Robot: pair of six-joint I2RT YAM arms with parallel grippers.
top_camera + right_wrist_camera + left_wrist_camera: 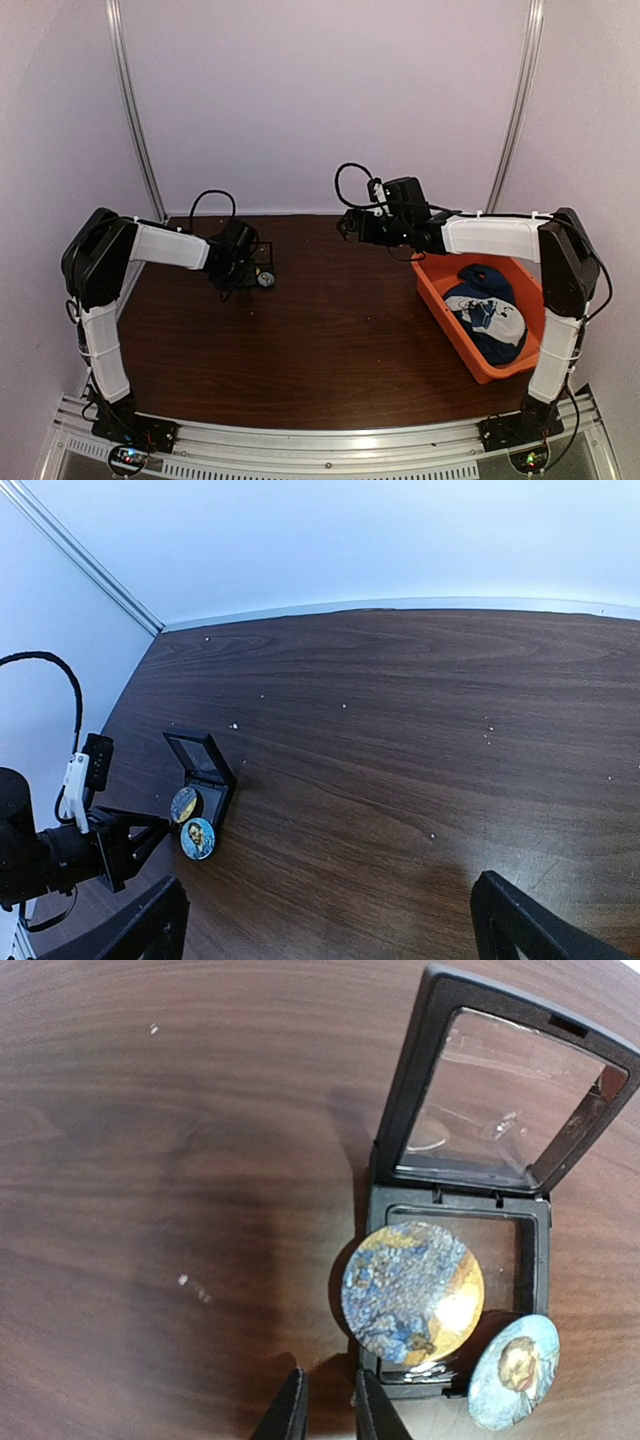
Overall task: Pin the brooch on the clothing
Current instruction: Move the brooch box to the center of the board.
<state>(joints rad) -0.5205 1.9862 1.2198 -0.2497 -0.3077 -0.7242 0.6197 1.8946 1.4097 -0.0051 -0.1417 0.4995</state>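
1. We see the left claw (328, 1392) low over the dark wooden worktop (330, 330). Its fingers are narrowly parted, and nothing shows in the slim gap between them.
2. Just beyond its fingertips stands a small black hinged box (460, 1203) with its clear-windowed lid raised.
3. A round blue-and-orange brooch (412, 1293) rests tilted on the near left corner of the box's base, close to the claw's right finger. We cannot tell whether it touches the finger.
4. A portrait brooch (515, 1370), pale blue-grey, rests tilted on the base's near right corner.
5. The right claw (340, 932) hangs above the middle back of the worktop. Its fingers are spread wide and hold nothing.
6. The navy T-shirt (485, 310), its white print partly showing, lies crumpled inside the orange tub (440, 300).
7. The tub sits at the right side of the worktop, well apart from the box and both brooches.
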